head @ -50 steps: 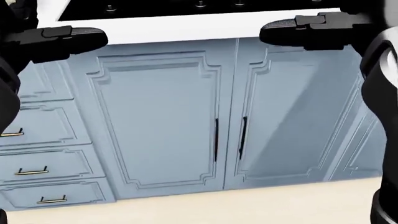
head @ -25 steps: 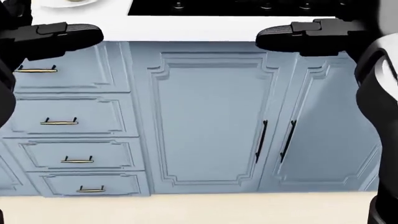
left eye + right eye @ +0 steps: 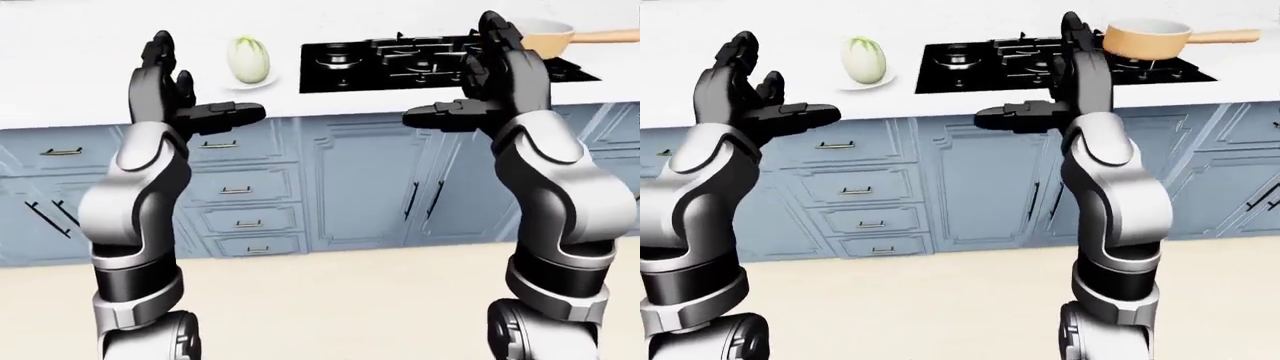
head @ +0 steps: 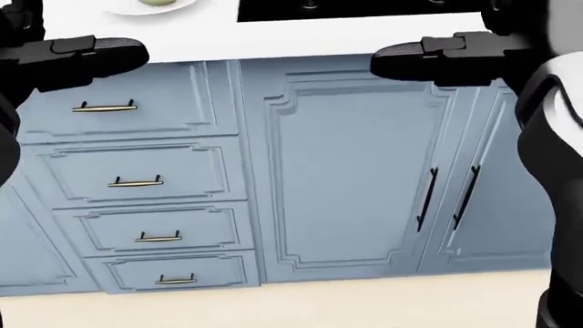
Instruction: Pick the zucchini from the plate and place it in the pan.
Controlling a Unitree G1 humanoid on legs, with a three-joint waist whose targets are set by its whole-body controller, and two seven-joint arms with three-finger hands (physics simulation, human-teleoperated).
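Observation:
A pale green zucchini (image 3: 864, 59) stands on a white plate (image 3: 880, 79) on the white counter, left of the black stove (image 3: 970, 64). An orange pan (image 3: 1148, 39) with a long handle sits on the stove's right burners. My left hand (image 3: 765, 97) is raised, open and empty, left of and below the plate. My right hand (image 3: 1055, 86) is raised, open and empty, in line with the stove's middle. Both hands stand short of the counter edge. In the head view only the plate's edge (image 4: 150, 8) shows at the top.
Blue cabinets run under the counter (image 3: 80, 75): a stack of drawers (image 4: 137, 181) with brass handles on the left, double doors (image 4: 446, 195) with black handles on the right. Cream floor (image 3: 340, 300) lies between me and the cabinets.
The whole head view has shifted: cabinets, drawers and door handles slid right, so the camera moved left. The plate's edge has come into view at the top. Both hands keep their pose.

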